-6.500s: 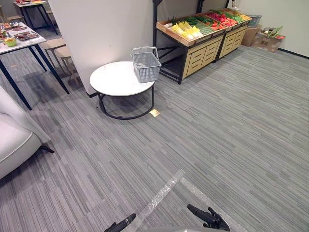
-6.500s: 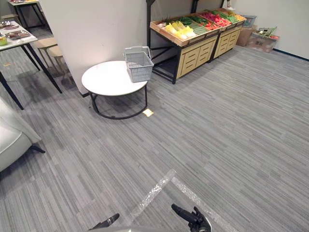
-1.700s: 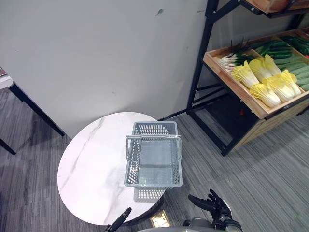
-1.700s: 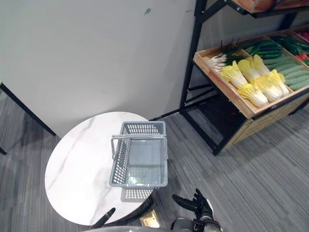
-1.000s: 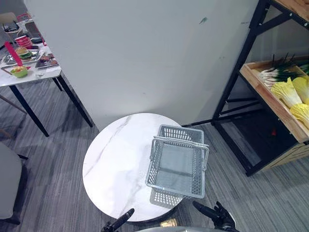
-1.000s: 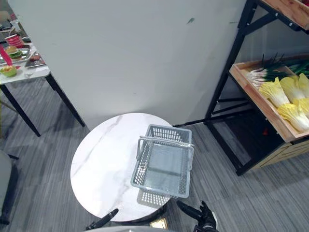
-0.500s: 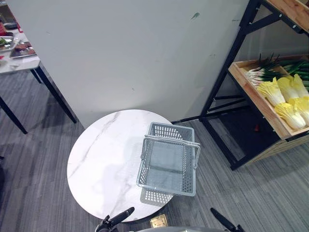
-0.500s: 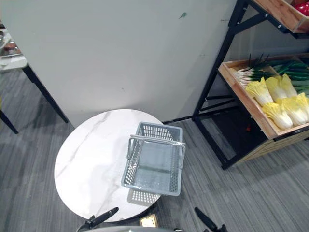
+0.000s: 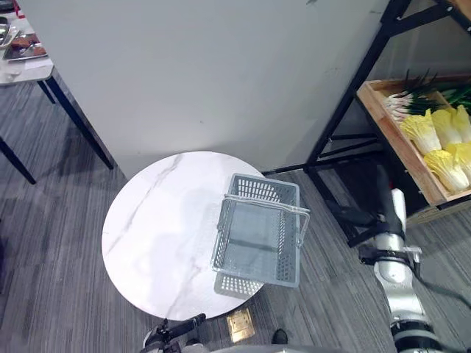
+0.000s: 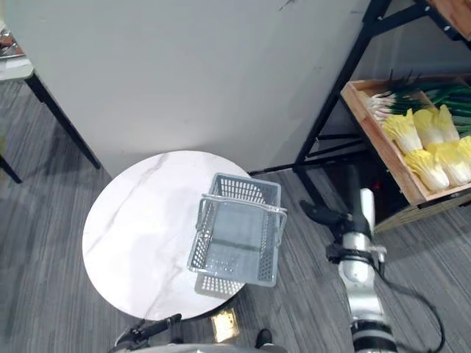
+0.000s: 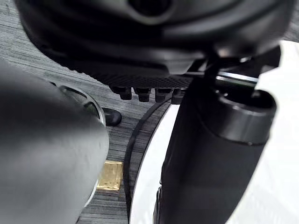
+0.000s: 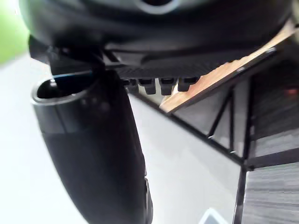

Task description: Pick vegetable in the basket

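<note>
The right hand [image 9: 383, 213], fingers apart, is hovering between the basket [image 9: 255, 273] and light, bruisable cabbages [image 9: 423, 132], best cupped at the base.

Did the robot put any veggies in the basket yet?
Not yet. Done: it stands by the round table, where the grey basket sits empty. In hand: nothing; the right hand is up beside the black rack, open, and the left hand is low, open too. Left: take a vegetable, maybe a yellow cabbage from the wooden crate, and put it in the basket.
</note>
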`<state>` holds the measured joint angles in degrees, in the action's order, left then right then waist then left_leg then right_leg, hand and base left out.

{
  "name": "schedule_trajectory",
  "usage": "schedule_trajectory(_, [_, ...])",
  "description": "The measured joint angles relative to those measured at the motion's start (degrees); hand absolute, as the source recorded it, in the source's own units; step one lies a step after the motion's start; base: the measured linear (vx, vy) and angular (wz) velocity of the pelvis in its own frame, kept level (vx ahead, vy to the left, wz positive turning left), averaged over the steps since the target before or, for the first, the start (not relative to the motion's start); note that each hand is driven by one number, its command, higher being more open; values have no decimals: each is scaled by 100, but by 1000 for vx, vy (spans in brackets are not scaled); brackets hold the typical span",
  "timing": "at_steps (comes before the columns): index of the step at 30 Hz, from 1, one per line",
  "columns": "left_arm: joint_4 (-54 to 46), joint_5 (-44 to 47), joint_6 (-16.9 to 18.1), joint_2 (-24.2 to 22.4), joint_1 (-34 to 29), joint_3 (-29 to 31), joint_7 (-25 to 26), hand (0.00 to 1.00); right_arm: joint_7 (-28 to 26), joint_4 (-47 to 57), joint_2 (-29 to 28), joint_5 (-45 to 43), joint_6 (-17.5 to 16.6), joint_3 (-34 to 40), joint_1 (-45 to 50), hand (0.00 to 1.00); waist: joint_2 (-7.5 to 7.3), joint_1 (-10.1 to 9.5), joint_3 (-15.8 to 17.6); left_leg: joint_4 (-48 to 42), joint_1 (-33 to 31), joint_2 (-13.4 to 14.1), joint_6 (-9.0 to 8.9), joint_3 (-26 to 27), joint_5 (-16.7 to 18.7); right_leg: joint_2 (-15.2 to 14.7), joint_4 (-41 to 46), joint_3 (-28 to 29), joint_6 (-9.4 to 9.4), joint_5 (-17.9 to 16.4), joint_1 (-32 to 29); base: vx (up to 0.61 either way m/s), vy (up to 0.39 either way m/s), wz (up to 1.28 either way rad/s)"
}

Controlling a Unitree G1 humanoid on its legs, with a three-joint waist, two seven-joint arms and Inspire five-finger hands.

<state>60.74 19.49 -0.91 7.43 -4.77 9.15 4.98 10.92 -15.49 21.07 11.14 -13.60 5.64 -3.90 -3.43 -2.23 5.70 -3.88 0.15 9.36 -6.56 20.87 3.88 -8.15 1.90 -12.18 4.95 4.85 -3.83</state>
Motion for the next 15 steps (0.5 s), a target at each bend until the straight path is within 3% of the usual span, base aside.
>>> schedule_trajectory(9, [-51,1,-42,194,-314,15,10,100,-885,354,891,124,-2,-577,-525,100,-88,8,231,-157,-219,-64,6,-167,0,-31,-147,179,0,1,-95,-47,-7,-1])
schedule_trajectory(15, [-57,4,-24,226,-314,-104,-44,100,-1538,387,1324,-14,-27,-1014,-689,100,-46,98,431,-227,-438,-168,41,-668,-23,-54,-202,195,30,20,-209,-57,-8,2])
